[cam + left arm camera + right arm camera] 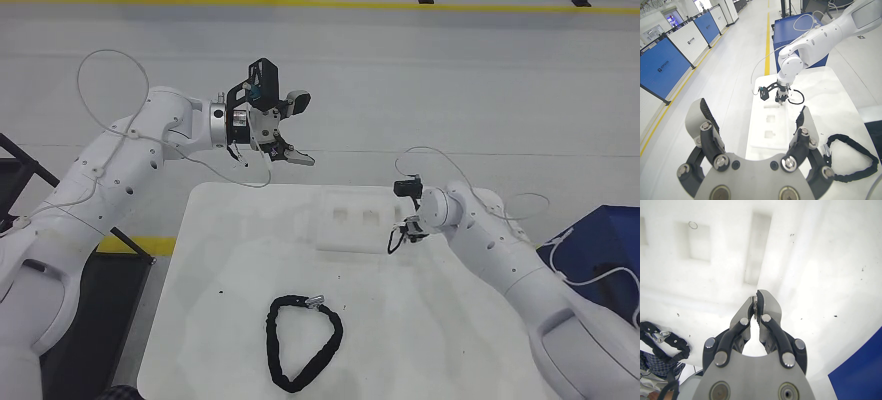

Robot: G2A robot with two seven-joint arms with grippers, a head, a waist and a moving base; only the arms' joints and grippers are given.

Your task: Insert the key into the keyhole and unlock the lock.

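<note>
The black sleeved chain lock (303,340) lies looped on the near part of the white table (200,300), its metal cylinder (314,300) toward the foam tray (345,240). At the tray's long slot, the right gripper (755,298) pinches the key (755,308) between its fingers. Farthest, by the table's far edge, the left gripper (753,106) hangs with fingers spread, empty.

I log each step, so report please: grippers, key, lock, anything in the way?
Left gripper open, empty. Right gripper shut on key, over tray. Lock lies apart on table; nothing between.
</note>
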